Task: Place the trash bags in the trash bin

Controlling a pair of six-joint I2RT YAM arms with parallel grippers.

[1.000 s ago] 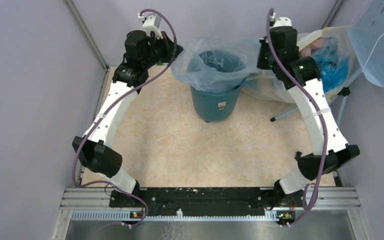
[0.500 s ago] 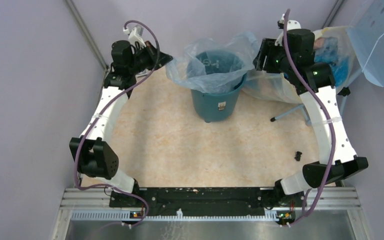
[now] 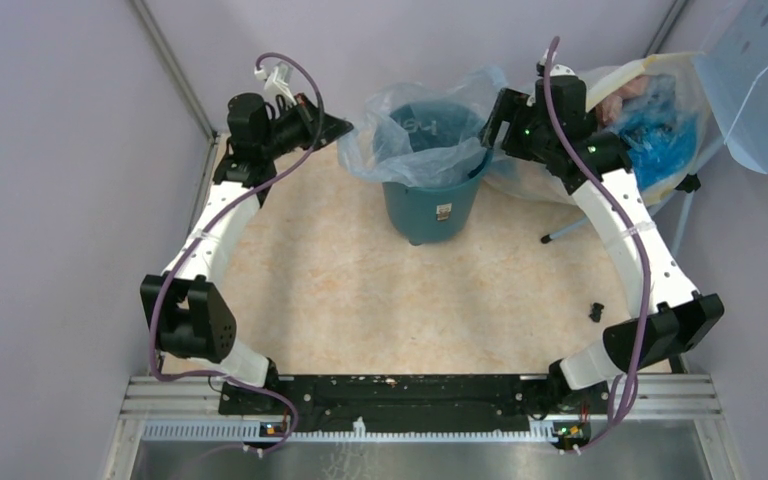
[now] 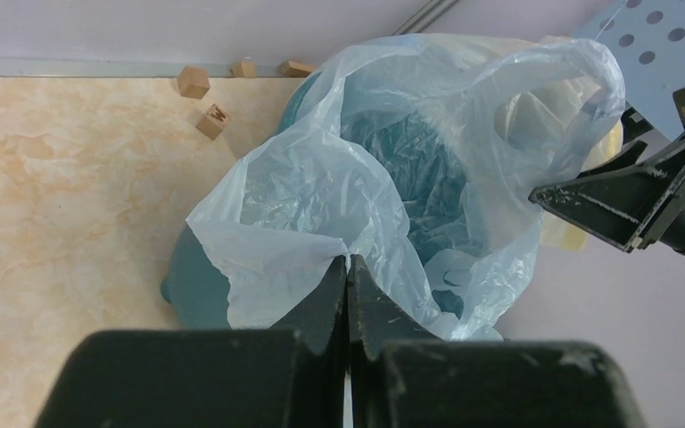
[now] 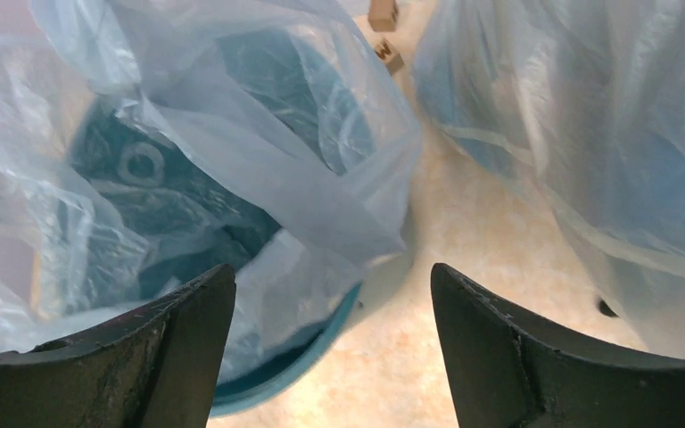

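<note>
The left gripper [image 3: 338, 126] reaches in at the far left of the table [image 3: 360, 290]. In the left wrist view its fingers [image 4: 325, 303] are pressed together on a fold of the bag [image 4: 321, 187] at the bin's left rim. Behind it, by the back wall [image 3: 410, 40], lie small wooden blocks [image 4: 193, 81]; one [image 4: 213, 120] bears a dark mark that may be a W.

The bag [image 3: 410, 135] sits in the bin [image 3: 430, 205] at the far middle of the table. Its lower part hangs inside and its pale blue-grey mouth billows above and over the rim. White lettering [image 3: 425, 125] shows through the film, too crumpled to read; the right wrist view gives only a ring shape [image 5: 140, 165]. Low on the teal bin is a white sticker [image 3: 444, 211], its print too small to make out.

The right gripper [image 3: 490, 122] hangs just beside the bin's right rim with its fingers [image 5: 187, 348] spread wide and nothing between them; below it are the bag [image 5: 259, 152] and the bin's edge [image 5: 294, 370].

Farther right a cloudy sack [image 3: 650, 120] with a yellowish rim holds blue and pinkish things. A pale blue perforated panel [image 3: 760, 80] stands in the corner.

The table is beige and marbled, with a small black part [image 3: 595, 311] near the right arm and a metal rail [image 3: 420, 390] at the near edge. The walls are plain lilac-grey.
</note>
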